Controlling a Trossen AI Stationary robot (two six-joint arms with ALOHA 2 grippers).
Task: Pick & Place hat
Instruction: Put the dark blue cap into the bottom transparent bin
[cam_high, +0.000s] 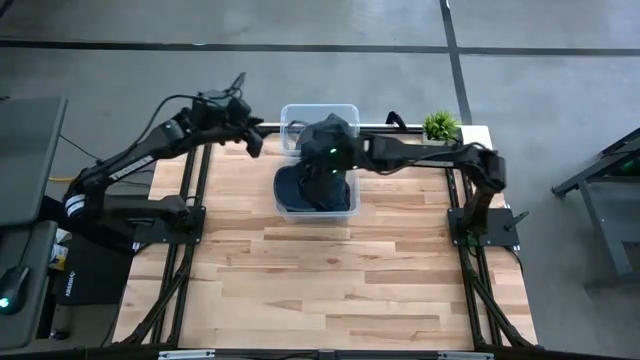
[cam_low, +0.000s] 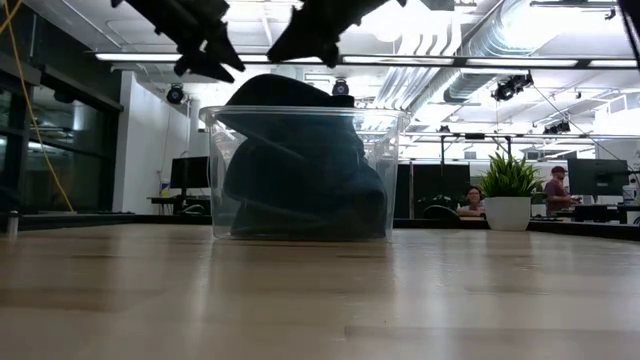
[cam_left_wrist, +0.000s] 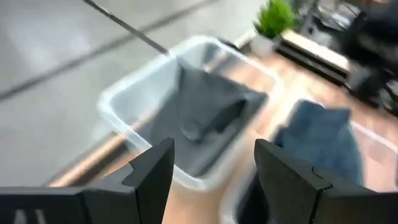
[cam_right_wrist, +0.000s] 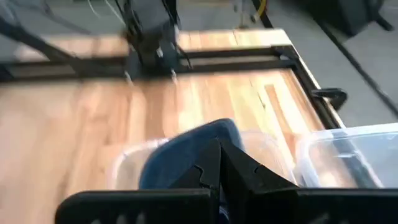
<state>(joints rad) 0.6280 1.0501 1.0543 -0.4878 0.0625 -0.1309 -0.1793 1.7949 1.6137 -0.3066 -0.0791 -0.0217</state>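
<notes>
Two clear bins stand side by side at the table's far middle. The nearer bin holds a dark blue hat, also seen as the hat in the right wrist view. The farther bin holds a grey hat. My right gripper is shut and hangs over the bins, just above the blue hat. My left gripper is open with nothing between its fingers, left of the farther bin.
A small potted plant stands at the far right corner. Dark frame rails run along the table's left side and right side. Bare wood fills the near half of the table.
</notes>
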